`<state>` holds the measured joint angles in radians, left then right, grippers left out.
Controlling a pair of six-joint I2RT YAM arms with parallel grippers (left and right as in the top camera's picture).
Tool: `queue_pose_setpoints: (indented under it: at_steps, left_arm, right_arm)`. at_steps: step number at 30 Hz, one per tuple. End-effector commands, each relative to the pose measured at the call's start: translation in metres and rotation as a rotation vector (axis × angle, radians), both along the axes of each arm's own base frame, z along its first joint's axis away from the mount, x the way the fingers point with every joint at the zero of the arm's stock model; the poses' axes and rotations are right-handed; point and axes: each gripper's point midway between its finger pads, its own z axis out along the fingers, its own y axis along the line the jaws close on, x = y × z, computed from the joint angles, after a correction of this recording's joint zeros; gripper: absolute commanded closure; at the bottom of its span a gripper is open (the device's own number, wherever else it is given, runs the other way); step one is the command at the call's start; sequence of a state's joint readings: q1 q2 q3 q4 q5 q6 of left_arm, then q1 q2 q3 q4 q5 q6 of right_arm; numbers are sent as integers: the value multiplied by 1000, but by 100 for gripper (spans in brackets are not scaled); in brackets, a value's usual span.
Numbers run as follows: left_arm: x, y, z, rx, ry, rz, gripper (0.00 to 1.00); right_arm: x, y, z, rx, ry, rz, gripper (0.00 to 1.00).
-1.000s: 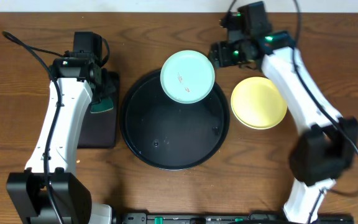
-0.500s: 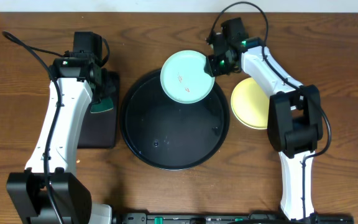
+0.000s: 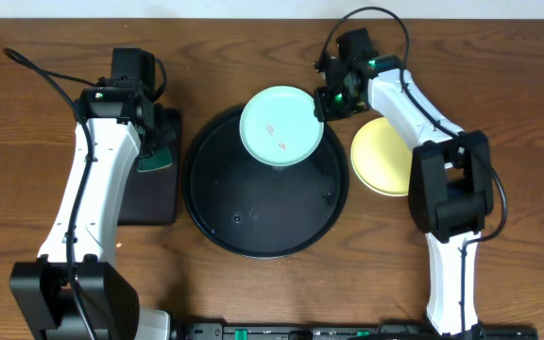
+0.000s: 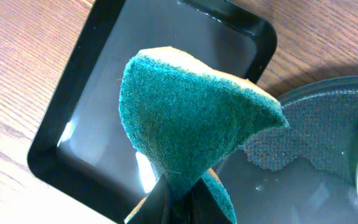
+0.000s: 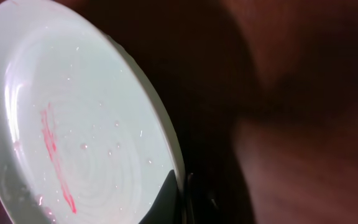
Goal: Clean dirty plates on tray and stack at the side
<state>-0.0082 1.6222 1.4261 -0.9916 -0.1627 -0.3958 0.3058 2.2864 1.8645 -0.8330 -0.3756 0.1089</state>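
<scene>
A pale mint plate [image 3: 281, 127] with a red smear [image 5: 55, 155] hangs over the far rim of the round black tray [image 3: 253, 217]. My right gripper [image 3: 327, 102] is shut on its right rim, one finger on the face and one behind [image 5: 180, 193]. A pale yellow plate [image 3: 393, 156] lies on the table to the right of the tray. My left gripper [image 4: 182, 199] is shut on a teal sponge [image 4: 191, 118], held above the small rectangular black tray [image 4: 67, 93]. In the overhead view the left gripper [image 3: 159, 151] sits at that tray's far right corner.
The rectangular tray [image 3: 149, 198] lies left of the round tray, almost touching it. Brown wooden table surrounds everything. The round tray's rim [image 4: 328, 124] shows at the right of the left wrist view. Cables run over both arms.
The right arm swung left to the mint plate and its jaws closed on the rim. The plate has shifted slightly left and toward the tray's middle. The left arm has not moved.
</scene>
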Motion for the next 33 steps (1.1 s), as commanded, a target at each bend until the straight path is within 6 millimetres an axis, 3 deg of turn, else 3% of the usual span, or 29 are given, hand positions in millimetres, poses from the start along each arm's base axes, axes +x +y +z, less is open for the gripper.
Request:
queue_pose_setpoints:
  at_steps: [1,6,13,19,24,33]
  left_arm:
    - [-1,1,-1,2,4,0,93]
    - [-1,-10,-3,-57,6,-21,93]
    - [0,-19,-4,-108,6,-40,93]
    - [0,-37,-5,-175,8,-78,93]
    - [-4,-65,-13,-193,34,-151,93]
    - [2,-131,-64,-209,107,-289,93]
  right_arm:
    - [-13,18,39,31,21,-65,99]
    - [-53,24,12,-35,197,-154,99]
    - [-95,40,-31,-135,249,-122,99]
    - [-89,47,-51,-143,160,-113,99]
    - [-90,45,-60,-139,155,-122,99]
    - [-90,45,-60,-139,155,-124,99]
